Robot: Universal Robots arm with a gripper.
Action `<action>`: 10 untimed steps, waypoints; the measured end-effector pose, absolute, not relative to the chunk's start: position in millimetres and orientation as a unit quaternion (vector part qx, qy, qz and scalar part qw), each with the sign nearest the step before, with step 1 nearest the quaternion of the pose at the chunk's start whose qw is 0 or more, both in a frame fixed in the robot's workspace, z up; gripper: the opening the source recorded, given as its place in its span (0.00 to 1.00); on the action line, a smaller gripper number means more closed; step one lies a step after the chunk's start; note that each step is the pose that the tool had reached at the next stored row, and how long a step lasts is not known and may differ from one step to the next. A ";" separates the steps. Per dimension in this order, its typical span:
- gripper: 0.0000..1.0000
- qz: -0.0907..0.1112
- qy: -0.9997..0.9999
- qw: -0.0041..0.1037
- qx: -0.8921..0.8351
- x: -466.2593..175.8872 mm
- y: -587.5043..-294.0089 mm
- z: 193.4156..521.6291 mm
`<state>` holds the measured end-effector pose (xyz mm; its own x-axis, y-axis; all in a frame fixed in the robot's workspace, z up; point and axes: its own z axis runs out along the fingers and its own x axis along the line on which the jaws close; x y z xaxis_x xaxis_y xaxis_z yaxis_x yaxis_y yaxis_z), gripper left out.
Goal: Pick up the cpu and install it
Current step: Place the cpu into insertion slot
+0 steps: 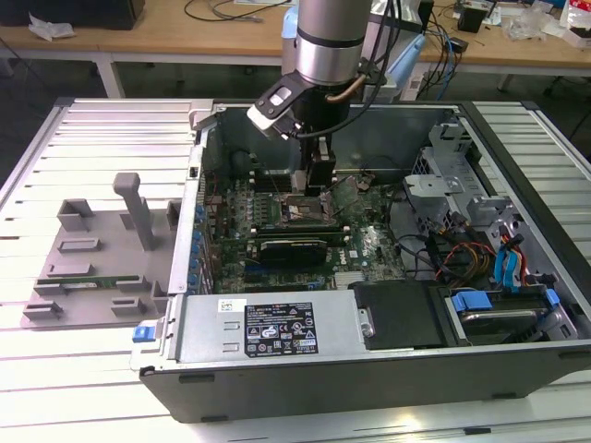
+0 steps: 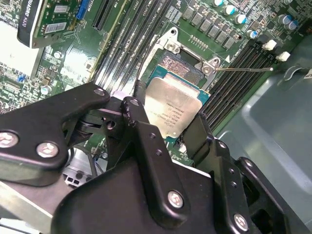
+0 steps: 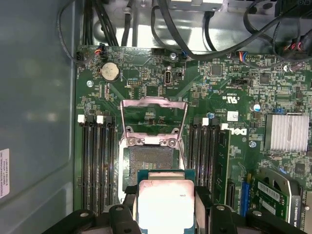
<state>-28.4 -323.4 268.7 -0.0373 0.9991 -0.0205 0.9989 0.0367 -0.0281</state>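
Pincer (image 2: pixel 168 122) is clamped on the small flat square cpu with a silver-grey metal top (image 2: pixel 174 108), which is held level over the dark open socket (image 3: pixel 148 161) of the green motherboard (image 3: pixel 234 87), presumably for alignment with the pins. In the exterior view, the pincer is placed at twelve o'clock from the black expansion card (image 1: pixel 294 247). The cpu's underside is hidden, so contact with the socket cannot be made out.

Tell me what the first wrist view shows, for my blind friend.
The gripper holds the cpu between its fingers at the open socket of a green motherboard. The socket's metal lid is flipped up, with memory slots on both sides.
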 end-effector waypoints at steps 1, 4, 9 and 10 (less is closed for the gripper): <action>0.55 0.017 -0.720 0.002 -0.694 -28.4 -323.4 268.3; 0.55 0.017 -0.720 0.002 -0.694 -28.4 -323.4 267.0; 0.55 0.017 -0.720 0.002 -0.694 -28.4 -323.4 263.5; 0.55 0.017 -0.720 0.002 -0.694 -28.4 -323.4 262.9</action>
